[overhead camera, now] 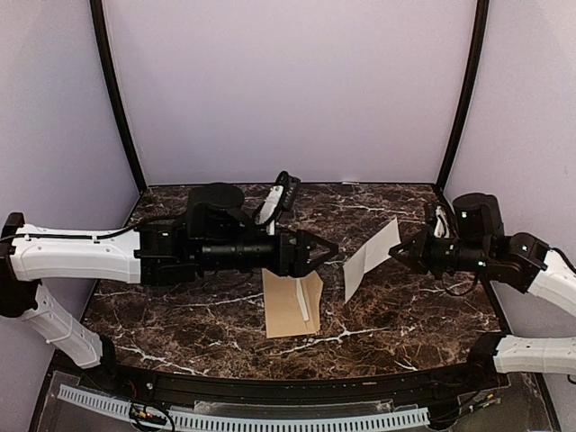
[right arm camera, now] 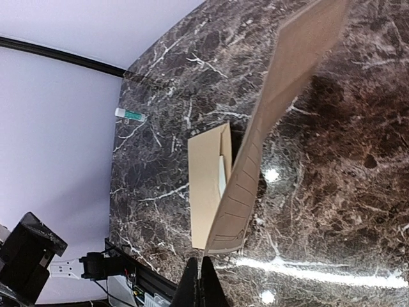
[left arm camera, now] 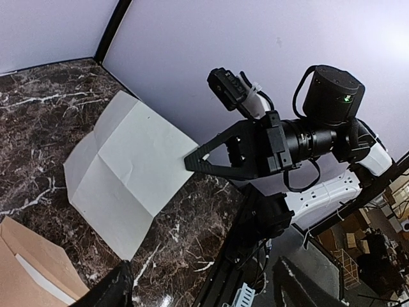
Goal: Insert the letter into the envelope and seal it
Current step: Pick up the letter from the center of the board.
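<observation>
While right fingers [right arm camera: 214,295] pinch letter [overhead camera: 371,256] (tilted), left arm [overhead camera: 216,243] hovers near envelope [overhead camera: 290,306].

Lit brightly and evenly from overhead. Glaring in white patches off the polished desk [right arm camera: 358,211], right wrist view. Mostly sharp; slightly bowed at wrist-view edges.

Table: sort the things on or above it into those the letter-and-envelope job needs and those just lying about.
For the job:
letter, gripped by its edge in the right gripper
envelope, lying flat

Lying about:
small white tube with a green label, by the wall
</observation>
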Controlling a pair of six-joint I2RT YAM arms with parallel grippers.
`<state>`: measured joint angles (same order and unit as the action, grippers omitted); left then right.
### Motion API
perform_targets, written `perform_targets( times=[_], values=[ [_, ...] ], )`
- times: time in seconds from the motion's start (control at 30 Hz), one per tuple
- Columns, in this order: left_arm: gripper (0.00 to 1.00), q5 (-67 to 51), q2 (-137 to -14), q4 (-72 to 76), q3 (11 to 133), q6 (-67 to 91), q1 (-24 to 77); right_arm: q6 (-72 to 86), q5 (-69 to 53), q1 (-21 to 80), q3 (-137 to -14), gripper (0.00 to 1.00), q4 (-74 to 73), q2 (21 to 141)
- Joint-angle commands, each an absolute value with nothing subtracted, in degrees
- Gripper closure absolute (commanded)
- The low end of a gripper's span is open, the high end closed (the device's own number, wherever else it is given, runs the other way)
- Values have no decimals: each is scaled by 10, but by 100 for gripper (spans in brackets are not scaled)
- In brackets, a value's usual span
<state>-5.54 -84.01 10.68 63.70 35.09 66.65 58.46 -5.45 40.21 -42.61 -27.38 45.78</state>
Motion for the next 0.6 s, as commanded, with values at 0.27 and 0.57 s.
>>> perform_targets(
  times=[0.27, 0.57],
  values=[
    [23, -51, -846, 51, 672, 247, 672, 572, -123, 401, -523, 100, -191, 516],
    [21, -7, -927, 11, 753, 207, 679, 578, -138, 408, -527, 100, -179, 528]
  ],
)
